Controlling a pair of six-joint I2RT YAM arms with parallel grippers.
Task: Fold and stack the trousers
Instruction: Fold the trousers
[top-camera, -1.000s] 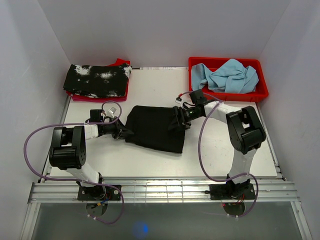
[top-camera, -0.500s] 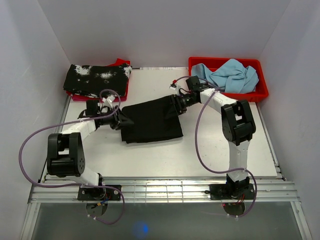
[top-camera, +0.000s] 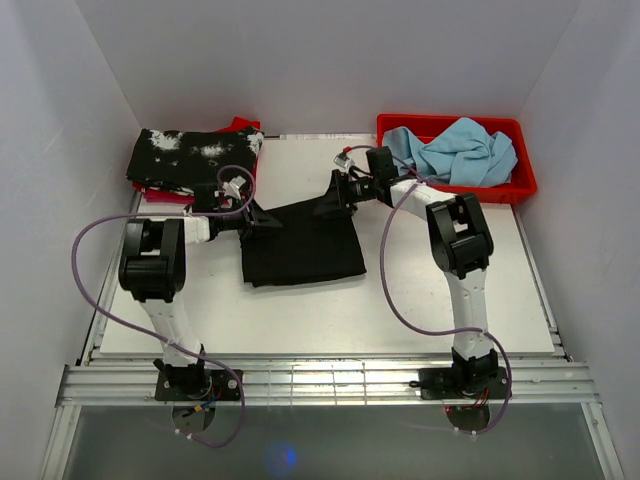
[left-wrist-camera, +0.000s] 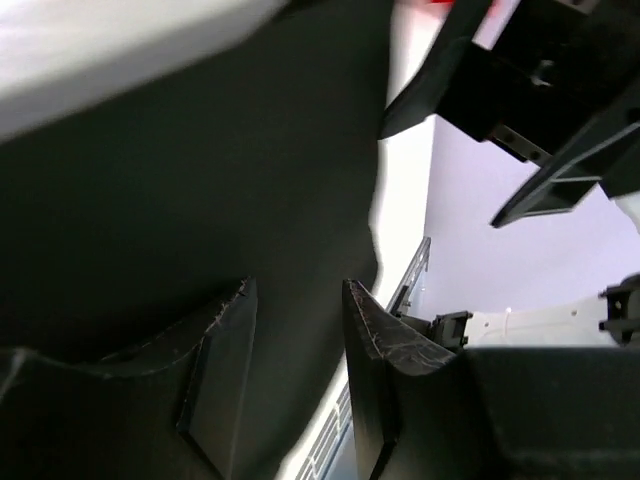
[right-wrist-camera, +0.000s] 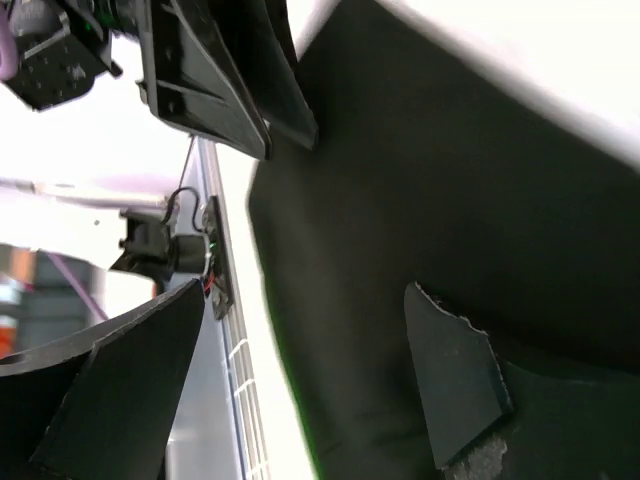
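Observation:
The plain black trousers (top-camera: 300, 245) lie folded in a flat rectangle at the middle of the table. My left gripper (top-camera: 268, 218) is at their back left corner and my right gripper (top-camera: 335, 200) at their back right corner. In the left wrist view the left gripper (left-wrist-camera: 297, 290) has its jaws apart, with the black fabric (left-wrist-camera: 200, 180) lying beyond them, not pinched. In the right wrist view the right gripper (right-wrist-camera: 305, 295) is wide open over the fabric (right-wrist-camera: 420, 180). Each wrist view shows the other gripper across the cloth.
A black garment with white splotches (top-camera: 195, 160) lies on a red one at the back left. A red bin (top-camera: 470, 190) at the back right holds a crumpled light-blue cloth (top-camera: 455, 150). White walls close in the table on three sides.
Both grippers moved toward the back of the table with the trousers' edge, shifting and straightening the folded cloth a little. The arms are now stretched out far from their bases.

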